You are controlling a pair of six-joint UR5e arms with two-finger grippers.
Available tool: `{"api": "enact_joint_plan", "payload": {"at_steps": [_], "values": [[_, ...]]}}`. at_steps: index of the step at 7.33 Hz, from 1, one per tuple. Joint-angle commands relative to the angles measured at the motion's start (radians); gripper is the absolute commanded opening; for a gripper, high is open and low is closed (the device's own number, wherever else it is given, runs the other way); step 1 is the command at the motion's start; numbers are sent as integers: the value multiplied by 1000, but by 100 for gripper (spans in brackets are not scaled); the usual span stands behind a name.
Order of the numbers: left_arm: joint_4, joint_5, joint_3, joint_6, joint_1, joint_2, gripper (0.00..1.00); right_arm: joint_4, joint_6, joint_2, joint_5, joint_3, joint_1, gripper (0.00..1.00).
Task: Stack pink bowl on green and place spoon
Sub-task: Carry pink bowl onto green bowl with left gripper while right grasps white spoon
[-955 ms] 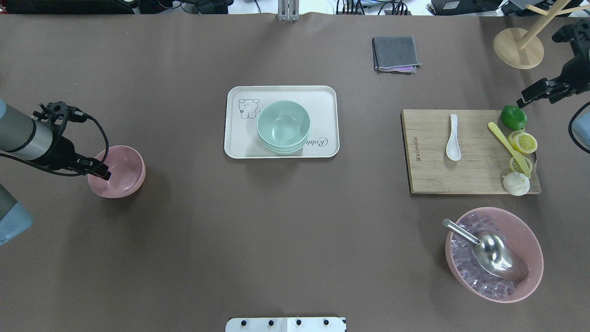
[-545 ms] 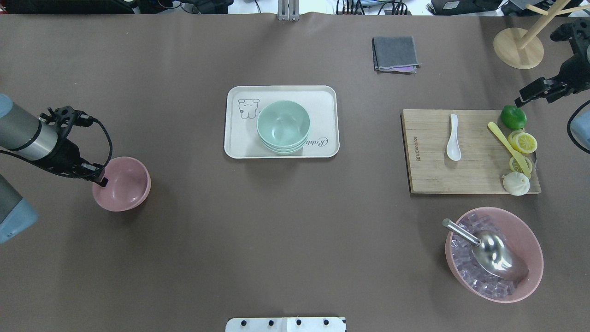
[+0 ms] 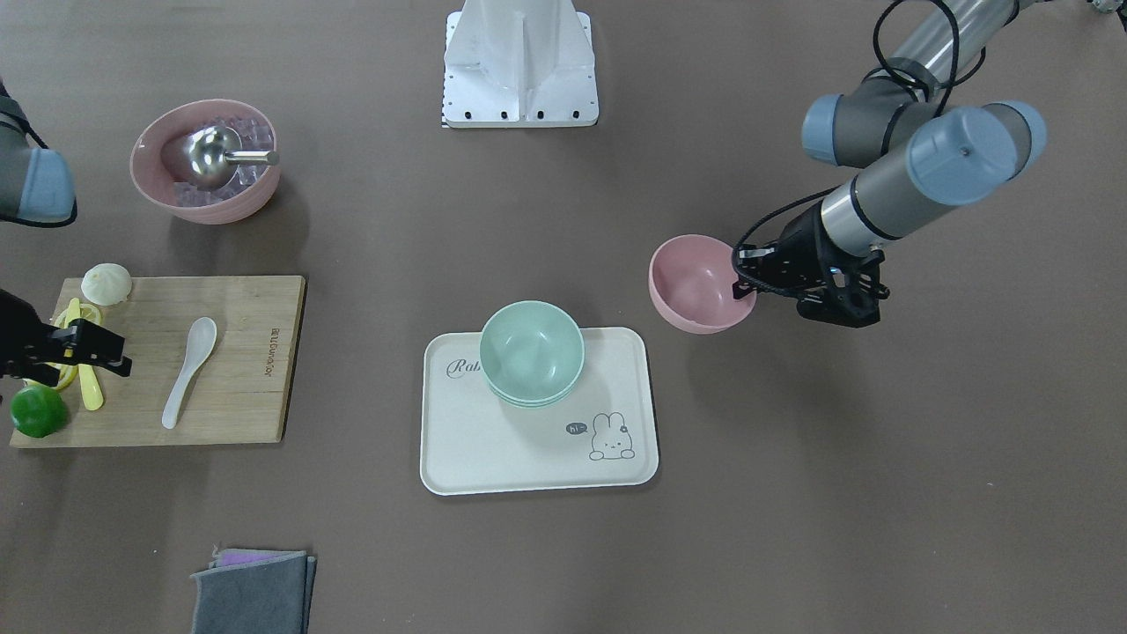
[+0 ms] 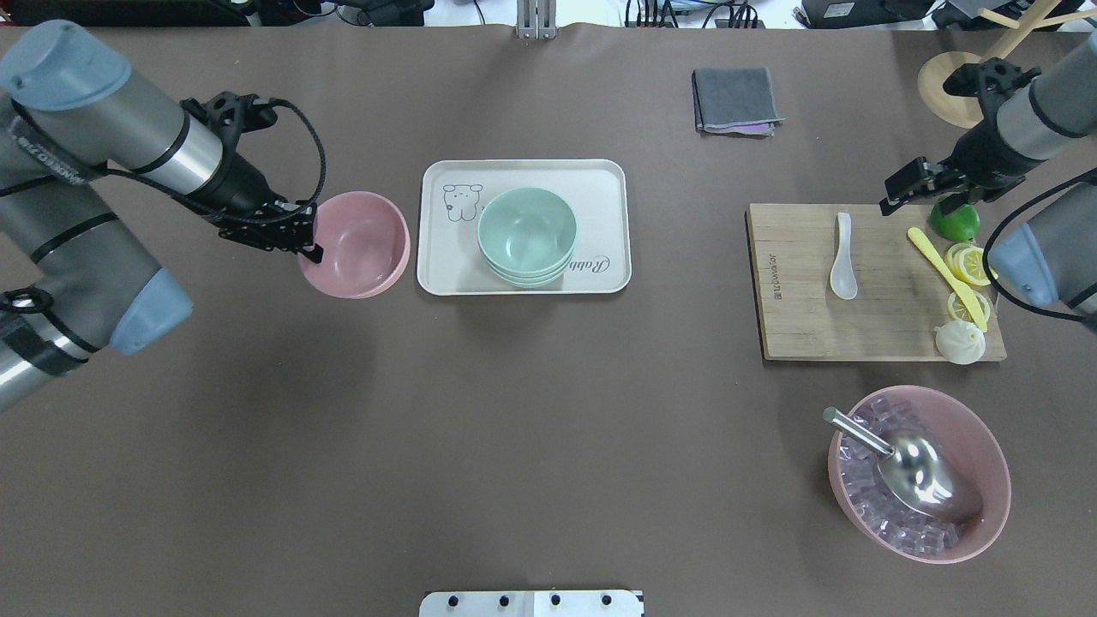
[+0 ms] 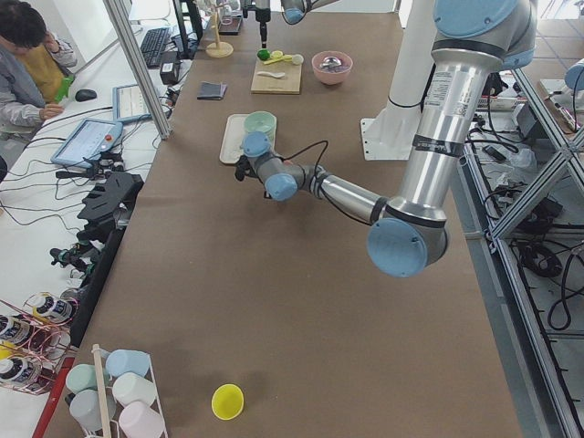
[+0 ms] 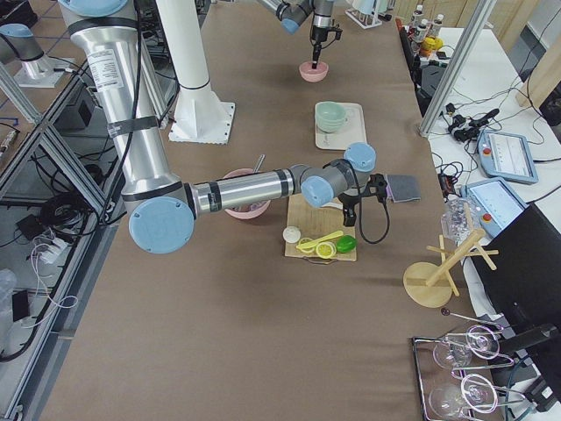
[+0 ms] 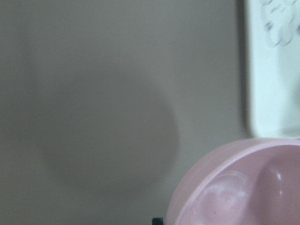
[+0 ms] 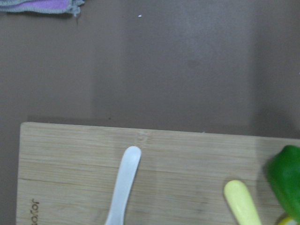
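Pink bowl (image 4: 356,245): gripped at its rim by the left pincer (image 4: 308,249), clenched on the edge nearest the arm. The bowl is tilted and held clear of the brown tabletop (image 4: 531,428), its shadow falling apart from it in the left wrist view; it is just beside the tray (image 4: 600,180), on the side of the printed animal, not over it. Green bowls (image 4: 526,233): a nested stack, upright, on the tray. White spoon (image 4: 842,260): flat on the wooden cutting board (image 4: 797,330), bowl end toward the robot, touched by nothing. Right pincer (image 4: 891,202): hovers above the far edge of the board, between the spoon and the lime (image 4: 958,224) — it is open. Also on the board: lemon slices (image 4: 978,265), a yellow utensil (image 4: 932,254), a white bun (image 4: 959,342). Elsewhere on the tabletop: a larger pink bowl (image 4: 990,446) of ice cubes with a metal scoop (image 4: 921,476) lying in it; a folded grey cloth (image 4: 735,98) beyond the board.
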Motion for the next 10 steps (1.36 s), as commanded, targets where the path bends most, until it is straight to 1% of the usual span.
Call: {"api": "enact_joint_plan", "payload": {"at_steps": [1, 2, 3, 4, 5, 7, 8, 9, 10], "values": [[126, 100, 31, -106, 52, -196, 0, 0, 217, 35, -68, -10, -120, 89], [138, 146, 74, -116, 76, -252, 0, -2, 228, 42, -76, -31, -135, 88], [135, 152, 114, -140, 99, -290, 0, -2, 248, 44, -78, -35, -139, 86], [133, 200, 148, -146, 132, -327, 0, -2, 248, 54, -78, -45, -142, 77], [124, 241, 156, -148, 146, -332, 0, -2, 252, 61, -78, -51, -140, 55], [104, 252, 202, -143, 159, -349, 0, -2, 271, 62, -78, -53, -140, 7], [72, 327, 218, -142, 192, -346, 85, -2, 271, 62, -76, -61, -140, 0], [43, 376, 220, -149, 211, -344, 97, -2, 271, 62, -72, -59, -139, 0], [41, 376, 219, -151, 209, -343, 97, -2, 272, 62, -72, -58, -139, 0]]}}
